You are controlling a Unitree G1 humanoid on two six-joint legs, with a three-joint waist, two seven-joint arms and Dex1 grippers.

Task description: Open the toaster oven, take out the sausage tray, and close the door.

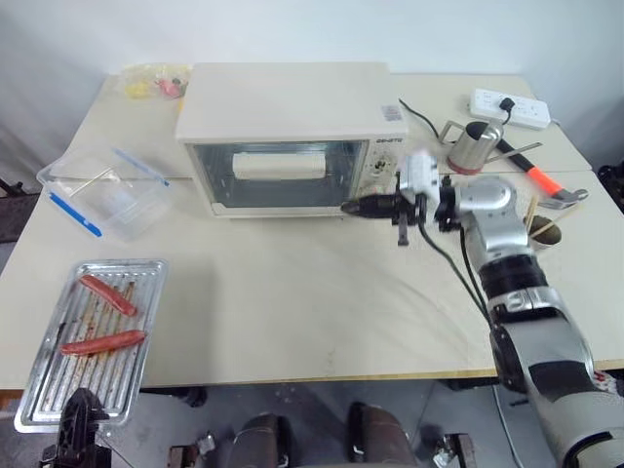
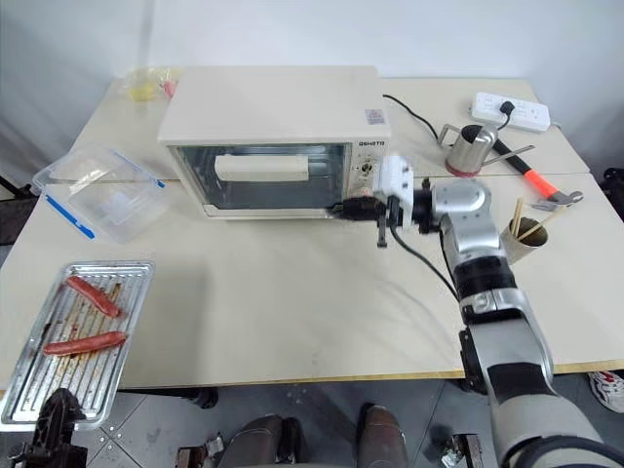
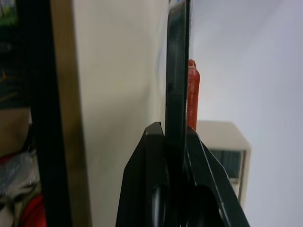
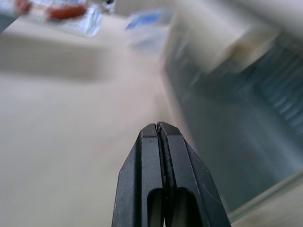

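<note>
The toaster oven (image 1: 292, 136) sits at the top middle of the picture, at the back of the table (image 1: 312, 312). Its door (image 1: 278, 175) is shut, and the white bar handle (image 1: 280, 165) runs across the glass.

The sausage tray (image 1: 93, 341) is out of the oven, in the lower left of the picture, hanging over the table's front edge. Two red sausages (image 1: 107, 294) lie on it. The left gripper (image 1: 78, 417) pinches the tray's near rim, with its fingers pressed on the thin metal.

The right gripper (image 1: 348, 207) is just right of the middle of the picture, close by the oven's lower right front corner. Its two fingers are pressed together with nothing between them.

A clear box with a blue-edged lid (image 1: 102, 193) sits left of the oven. A metal cup (image 1: 475, 146), a hammer (image 1: 541, 180) and a white power strip (image 1: 509, 107) are in the upper right.
</note>
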